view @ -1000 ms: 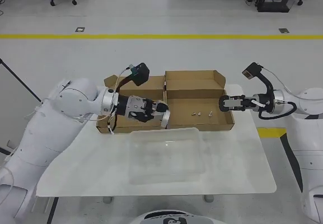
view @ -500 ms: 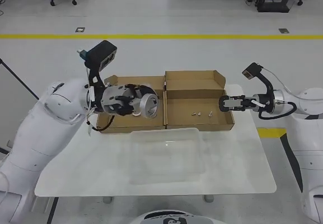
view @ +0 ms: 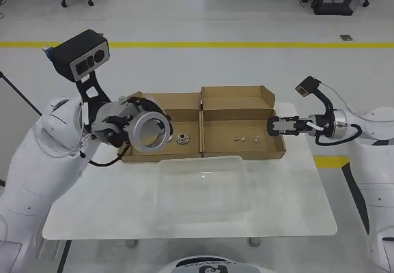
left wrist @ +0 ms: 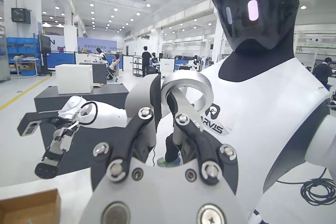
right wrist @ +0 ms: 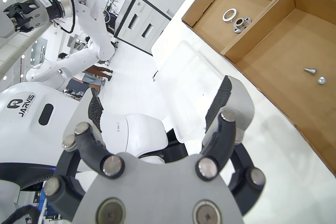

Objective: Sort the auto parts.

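Silver, thick-walled ring [left wrist: 185, 78] gripped by left pincer [left wrist: 165, 95].

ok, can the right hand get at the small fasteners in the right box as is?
Probably yes. The right hand is open and empty at the right wall of the box, and the fasteners lie loose on its open floor with nothing over them.

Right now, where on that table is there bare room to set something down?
Bare table lies either side of the clear tray, which is empty too. Crowded: the left box, with a metal part inside and a big ring held over it.
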Available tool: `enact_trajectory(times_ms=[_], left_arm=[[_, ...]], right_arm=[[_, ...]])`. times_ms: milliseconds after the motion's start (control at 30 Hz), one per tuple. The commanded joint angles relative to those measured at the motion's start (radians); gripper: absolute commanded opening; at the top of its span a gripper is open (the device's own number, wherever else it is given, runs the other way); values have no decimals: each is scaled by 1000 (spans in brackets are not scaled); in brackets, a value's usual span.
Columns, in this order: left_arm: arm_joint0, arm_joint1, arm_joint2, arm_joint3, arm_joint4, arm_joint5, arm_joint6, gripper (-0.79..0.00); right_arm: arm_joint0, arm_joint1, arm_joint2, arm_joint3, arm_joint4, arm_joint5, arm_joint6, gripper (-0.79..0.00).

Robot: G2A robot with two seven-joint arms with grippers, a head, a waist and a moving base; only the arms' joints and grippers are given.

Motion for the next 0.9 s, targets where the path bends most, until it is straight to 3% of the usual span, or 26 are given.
enact_trajectory(times_ms=[0,333,867], left_arm=[[4,-5,-5,3,-10,0,0,-785],[-10,20,53,121,150,13,-13,-785],[-33,48,45,171,130,85,-84,-785]], right_arm=[[0,0,0,0,0,0,0,0],[0,0,0,0,0,0,0,0],[0,0,0,0,0,0,0,0]])
